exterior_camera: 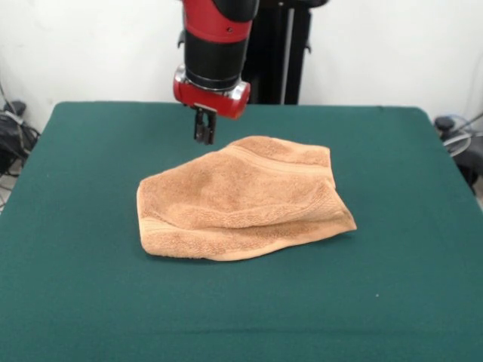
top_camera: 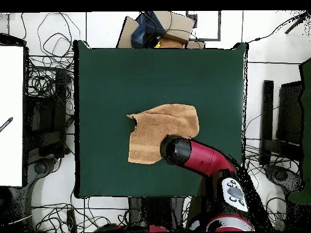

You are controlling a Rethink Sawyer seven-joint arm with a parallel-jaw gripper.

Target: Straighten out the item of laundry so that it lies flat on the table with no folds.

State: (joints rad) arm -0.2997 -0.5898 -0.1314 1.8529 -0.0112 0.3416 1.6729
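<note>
Towel (exterior_camera: 241,200) lying near the middle of the green tabletop (exterior_camera: 83,286), folded over itself: upper layer doubled across the lower one, thick rolled fold along the edge toward 6 o'clock in the front view, one corner sticking out toward 4 o'clock. Not flat yet, so most of the task probably remaining. Tool (exterior_camera: 204,136) hanging just above the towel's edge at 11 o'clock, not touching cloth, holding nothing; clenched shut. Placed there probably to catch the folded top layer and pull it open.
</note>
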